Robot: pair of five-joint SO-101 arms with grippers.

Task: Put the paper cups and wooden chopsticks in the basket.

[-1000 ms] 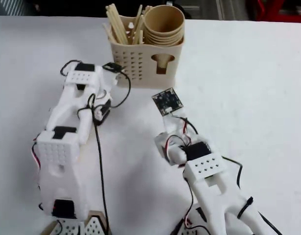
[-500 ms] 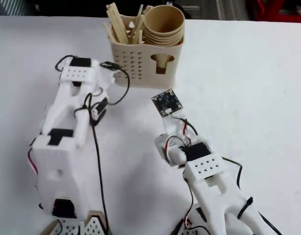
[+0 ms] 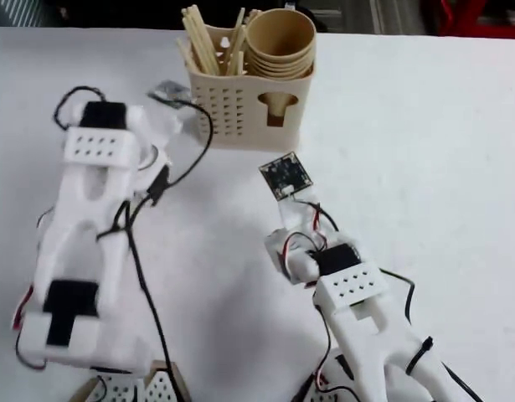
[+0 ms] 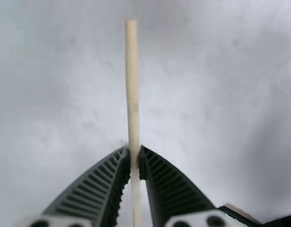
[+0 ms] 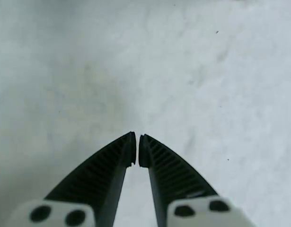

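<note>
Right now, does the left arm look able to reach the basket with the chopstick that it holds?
Probably yes. The left hand, shut on the chopstick, is close beside the basket, with nothing between them.

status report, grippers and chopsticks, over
Left gripper shut on thin pale wooden chopstick. Right gripper shut, holding nothing. Cream perforated basket holds stacked tan paper cups, more chopsticks.

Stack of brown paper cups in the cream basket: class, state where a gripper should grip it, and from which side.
Best grip the top cup's rim from above, one finger inside the open mouth. The stack of brown paper cups stands upright, the cream perforated basket walls its lower part, and thin wooden chopsticks crowd one side.
</note>
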